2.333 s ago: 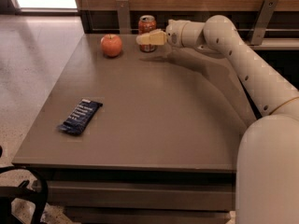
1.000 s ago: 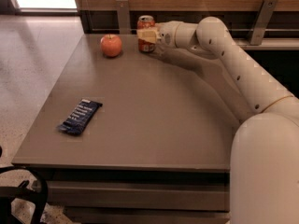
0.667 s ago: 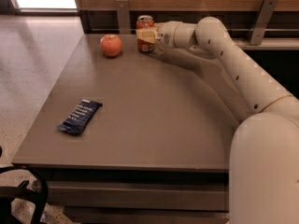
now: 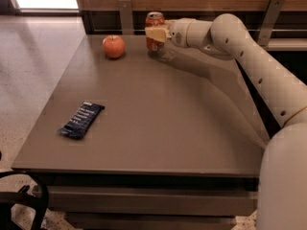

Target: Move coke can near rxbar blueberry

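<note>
A: Gripper (image 4: pixel 156 34) position?

B: Upper centre of the frame, at the far edge of the table (image 4: pixel 182 128). The arm (image 4: pixel 249 56) reaches in from the right. The gripper is clamped on the can (image 4: pixel 154 19), with one pale finger lying across the can's front and the silver top standing clear above it.

A: Change from two seconds back?

B: Then the gripper was already at the can, its fingers open. It has since taken the can between its fingers. Over the last second it has closed and begun to rise, so I judge the grasp set.

A: Can lifted?

B: Just starting. Its base sits close over its shadow on the table. It is a touch higher in the frame than before.

A: Neighbours?

B: An apple (image 4: pixel 114 46) stands to the left of the can. It is near but not touching, and it is in the same spot as before.

A: Target?

B: The bar (image 4: pixel 81 120) lies flat at the lower left of the table top, well apart from the can. It has not moved.

A: Meaning for the task?

B: The grasp phase looks done and the lift has just begun. The can is at the far edge, not near the bar. The next move calls for more lift, then a long diagonal sweep toward the lower left. The path should pass in front of the apple rather than over it. The can should be set down beside the bar, not on the wrapper.
</note>
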